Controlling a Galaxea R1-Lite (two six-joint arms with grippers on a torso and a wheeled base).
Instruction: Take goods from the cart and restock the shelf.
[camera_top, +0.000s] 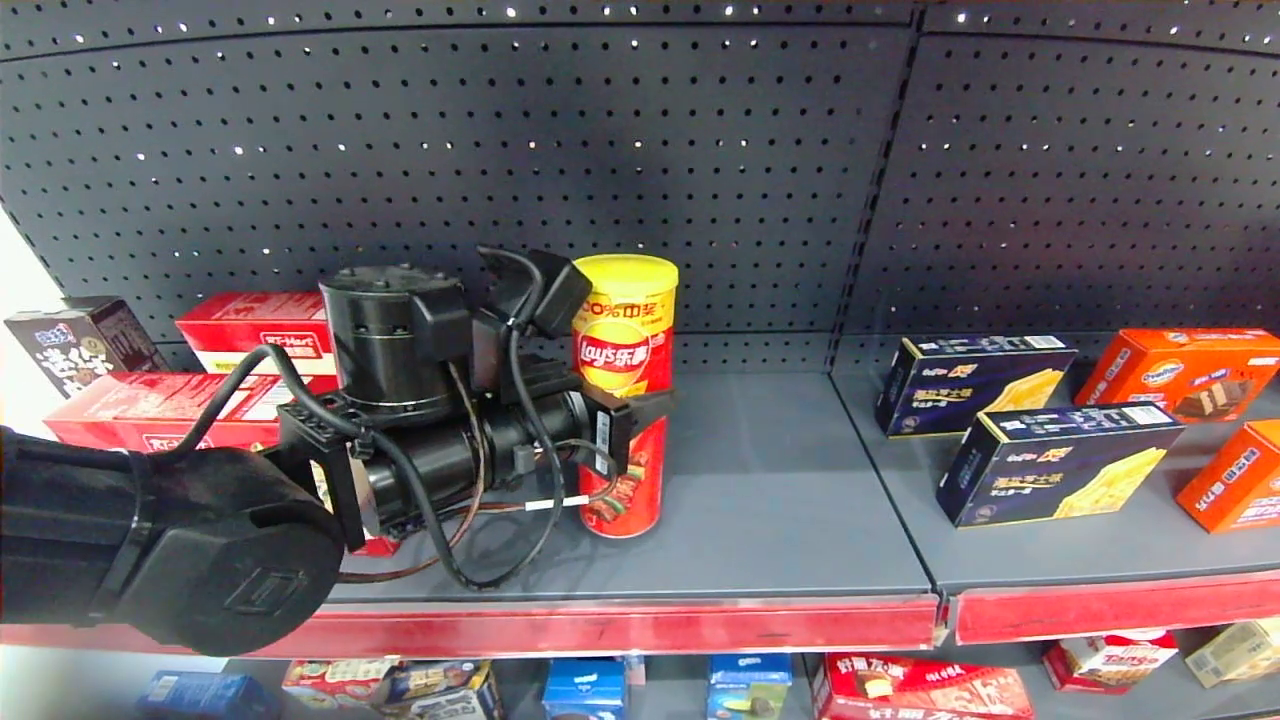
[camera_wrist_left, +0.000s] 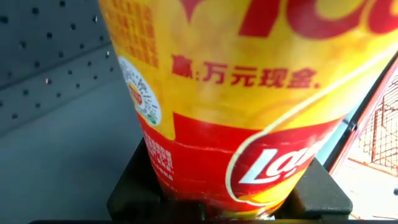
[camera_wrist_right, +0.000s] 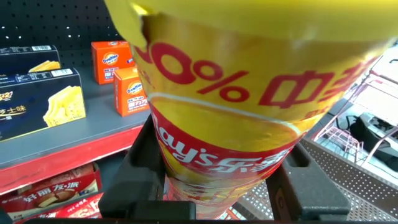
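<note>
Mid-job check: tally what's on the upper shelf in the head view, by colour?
Red flat cardboard boxes: 2
Dark brown cardboard box: 1
Navy blue cardboard boxes: 2
Orange cardboard boxes: 2
Yellow-and-red chip can: 1
Total: 8

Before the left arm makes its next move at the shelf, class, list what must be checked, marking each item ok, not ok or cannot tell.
1. Chip can stands upright on the shelf: ok.
2. Left gripper has its fingers on both sides of the can: ok.
3. Bare shelf lies between the can and the blue boxes: ok.
4. Enough room beside the red boxes for pulling back: cannot tell.
5. Right gripper grips the second chip can: ok.
</note>
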